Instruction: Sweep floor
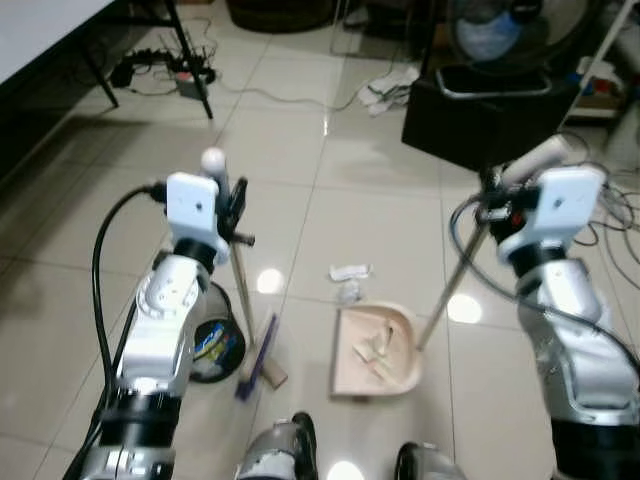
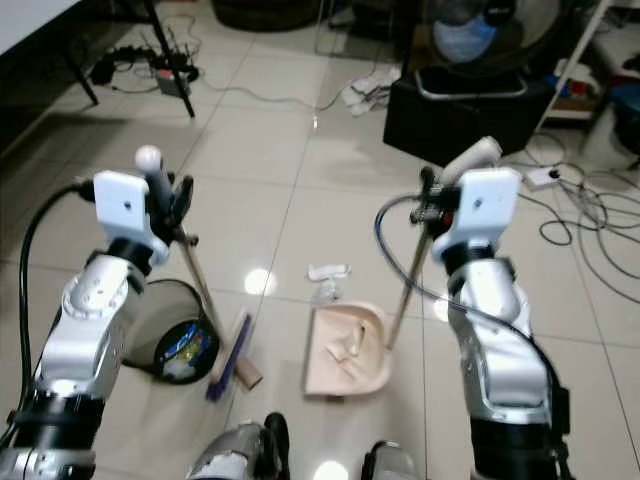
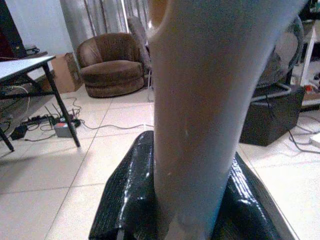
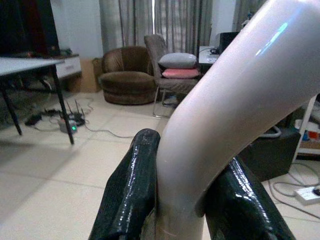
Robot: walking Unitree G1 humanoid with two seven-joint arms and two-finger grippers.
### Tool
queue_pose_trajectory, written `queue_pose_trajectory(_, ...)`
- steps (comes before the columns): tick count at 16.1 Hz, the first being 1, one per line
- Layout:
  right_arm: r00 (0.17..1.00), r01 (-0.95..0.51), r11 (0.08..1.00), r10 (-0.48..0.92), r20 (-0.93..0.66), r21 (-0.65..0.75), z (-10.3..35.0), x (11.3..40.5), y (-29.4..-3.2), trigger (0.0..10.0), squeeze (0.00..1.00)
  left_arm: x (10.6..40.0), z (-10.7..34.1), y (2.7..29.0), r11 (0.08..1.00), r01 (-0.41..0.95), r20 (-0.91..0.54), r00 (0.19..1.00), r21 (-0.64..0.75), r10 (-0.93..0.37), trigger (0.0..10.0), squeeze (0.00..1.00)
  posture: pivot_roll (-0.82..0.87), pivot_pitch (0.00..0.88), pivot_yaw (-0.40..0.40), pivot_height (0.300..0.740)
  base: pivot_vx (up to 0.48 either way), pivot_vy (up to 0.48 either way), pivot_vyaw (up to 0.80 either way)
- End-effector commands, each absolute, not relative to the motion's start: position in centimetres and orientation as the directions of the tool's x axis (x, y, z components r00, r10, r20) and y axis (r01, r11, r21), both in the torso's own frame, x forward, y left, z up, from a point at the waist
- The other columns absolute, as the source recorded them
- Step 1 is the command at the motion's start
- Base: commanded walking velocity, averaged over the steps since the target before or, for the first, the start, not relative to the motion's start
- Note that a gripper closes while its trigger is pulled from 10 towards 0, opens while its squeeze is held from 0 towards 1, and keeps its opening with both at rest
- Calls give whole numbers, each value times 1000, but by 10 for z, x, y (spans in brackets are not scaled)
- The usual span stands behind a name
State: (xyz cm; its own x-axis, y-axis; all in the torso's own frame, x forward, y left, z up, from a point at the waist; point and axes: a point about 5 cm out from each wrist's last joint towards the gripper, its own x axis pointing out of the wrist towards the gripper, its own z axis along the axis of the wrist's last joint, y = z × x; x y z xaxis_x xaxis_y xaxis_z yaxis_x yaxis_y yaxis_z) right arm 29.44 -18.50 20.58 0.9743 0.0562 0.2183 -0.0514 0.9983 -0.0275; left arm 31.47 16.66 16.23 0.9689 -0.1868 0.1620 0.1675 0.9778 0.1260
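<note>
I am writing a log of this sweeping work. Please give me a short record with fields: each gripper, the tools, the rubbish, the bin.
left gripper: shut on the broom's grey-white handle
broom: purple-bristled head on the tiled floor, beside the bin
right gripper: shut on the dustpan's pale handle
dustpan: pink plastic, flat on the floor, some scraps inside
rubbish: white crumpled paper bits just beyond the dustpan's far side
bin: black round, open, wrappers inside

Debris in the dustpan [image 1: 400,372] too small to identify (paper scraps perhaps).

Brown armchair [image 3: 111,64] by curtains; power strip [image 1: 187,85] under black-legged table [image 3: 25,67]; black box [image 1: 480,118] beside fan.
</note>
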Motion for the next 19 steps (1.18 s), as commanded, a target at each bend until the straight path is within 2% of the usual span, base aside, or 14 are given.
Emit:
queue_pose_trajectory(1, 956, -62, 998, 60, 288, -4, 233, 291, -183, 10000, 0, 310, 169, 163, 976, 162, 184, 965, 149, -188, 10000, 0, -41, 71, 100, 740, 0, -480, 0)
queue_pose_trajectory(10, 944, -126, 989, 95, 316, 80, 281, 299, -174, 10000, 0, 289, 152, 162, 969, 145, 125, 977, 201, -172, 10000, 0, -27, 55, 84, 740, 0, -478, 0)
queue_pose_trajectory(14, 945, -131, 984, 87, 315, 122, 289, 303, -172, 10000, 0, 283, 144, 166, 975, 128, 89, 985, 184, -146, 10000, 0, -25, 52, 78, 740, 0, 0, -114)
queue_pose_trajectory(19, 936, -131, 974, 60, 347, 184, 301, 308, -171, 10000, 0, 279, 146, 171, 969, 106, 119, 984, 221, -135, 10000, 0, -19, 52, 71, 740, 0, 0, 800)
